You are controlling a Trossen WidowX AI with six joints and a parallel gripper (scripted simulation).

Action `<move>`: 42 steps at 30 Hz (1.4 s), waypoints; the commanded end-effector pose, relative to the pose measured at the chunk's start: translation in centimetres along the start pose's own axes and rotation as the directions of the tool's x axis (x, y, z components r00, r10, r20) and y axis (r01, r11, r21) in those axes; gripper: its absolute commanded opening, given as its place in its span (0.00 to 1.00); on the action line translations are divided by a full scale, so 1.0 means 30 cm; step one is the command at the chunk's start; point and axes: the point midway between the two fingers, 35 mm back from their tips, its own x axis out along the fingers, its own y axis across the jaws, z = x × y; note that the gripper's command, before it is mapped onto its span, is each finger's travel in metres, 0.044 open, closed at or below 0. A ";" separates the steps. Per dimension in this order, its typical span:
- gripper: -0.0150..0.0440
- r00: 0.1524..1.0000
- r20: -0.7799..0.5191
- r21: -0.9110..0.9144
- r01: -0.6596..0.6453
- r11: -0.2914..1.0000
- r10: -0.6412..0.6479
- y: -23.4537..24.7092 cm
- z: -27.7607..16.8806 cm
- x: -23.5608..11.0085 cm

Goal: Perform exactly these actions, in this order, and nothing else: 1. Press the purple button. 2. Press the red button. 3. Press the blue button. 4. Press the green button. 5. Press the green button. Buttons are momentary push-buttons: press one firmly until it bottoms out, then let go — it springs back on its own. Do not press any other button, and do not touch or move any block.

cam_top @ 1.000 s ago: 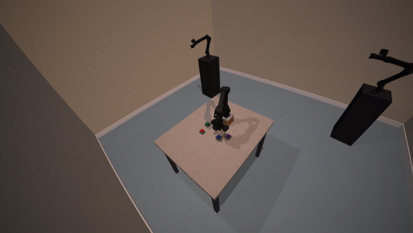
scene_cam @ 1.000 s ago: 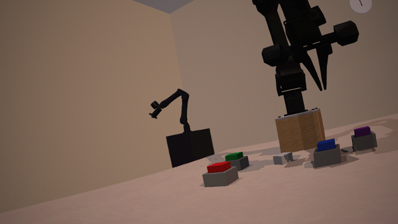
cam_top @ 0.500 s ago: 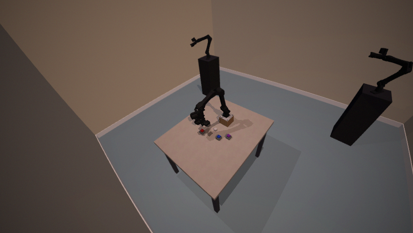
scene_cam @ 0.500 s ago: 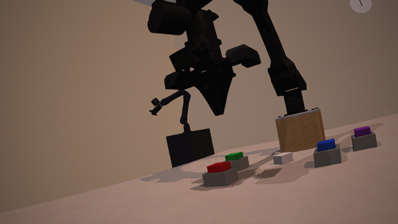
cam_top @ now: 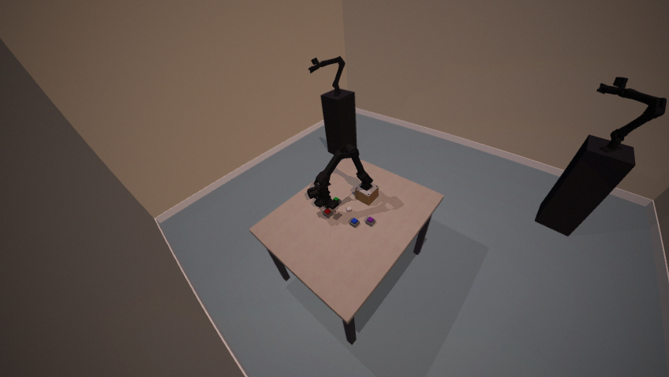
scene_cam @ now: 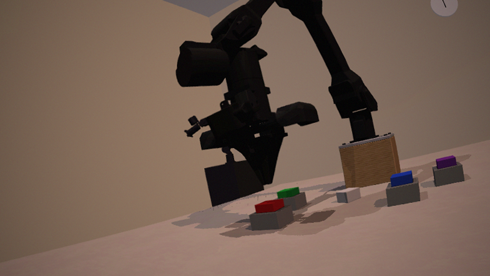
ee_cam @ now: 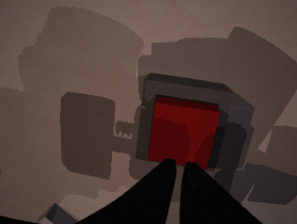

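Four buttons in grey housings sit on the table (cam_top: pixel 337 276) (scene_cam: pixel 345 252). The red button (cam_top: pixel 327 211) (scene_cam: pixel 269 204) (ee_cam: pixel 183 128) is at the left, with the green button (cam_top: pixel 336 199) (scene_cam: pixel 288 192) just behind it. The blue button (cam_top: pixel 354 221) (scene_cam: pixel 401 178) and the purple button (cam_top: pixel 370 219) (scene_cam: pixel 446 161) are to the right. My gripper (cam_top: pixel 325 205) (scene_cam: pixel 267 182) (ee_cam: pixel 179 171) is shut and empty. It points down, a little above the red button. In the wrist view its tips lie at the button's near edge.
A small white block (cam_top: pixel 348 208) (scene_cam: pixel 347 194) lies between the green and blue buttons. The arm's wooden base box (cam_top: pixel 366 194) (scene_cam: pixel 369 163) stands behind it. Two black pedestals (cam_top: pixel 338 121) (cam_top: pixel 585 184) with camera arms stand on the floor beyond the table.
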 end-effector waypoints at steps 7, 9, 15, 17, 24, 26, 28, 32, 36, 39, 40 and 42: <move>0.29 1.000 0.009 -0.004 0.004 1.000 -0.004 -0.004 0.006 0.051; 0.29 1.000 0.009 -0.004 0.004 1.000 -0.004 -0.004 0.006 0.062; 0.29 1.000 0.009 -0.004 0.004 1.000 -0.004 -0.004 0.005 0.095; 0.29 1.000 0.009 -0.004 0.004 1.000 -0.004 -0.004 0.005 0.106; 0.29 1.000 0.009 -0.004 0.004 1.000 -0.004 -0.003 0.004 0.125; 0.29 1.000 0.009 -0.004 0.004 1.000 -0.004 -0.003 0.004 0.125; 0.29 1.000 0.009 -0.004 0.004 1.000 -0.004 -0.003 0.004 0.125; 0.29 1.000 0.009 -0.004 0.004 1.000 -0.004 -0.003 0.004 0.125; 0.29 1.000 0.009 -0.004 0.004 1.000 -0.004 -0.003 0.004 0.125; 0.29 1.000 0.009 -0.004 0.004 1.000 -0.004 -0.003 0.004 0.125; 0.29 1.000 0.009 -0.004 0.004 1.000 -0.004 -0.003 0.004 0.125; 0.29 1.000 0.009 -0.004 0.004 1.000 -0.004 -0.003 0.004 0.125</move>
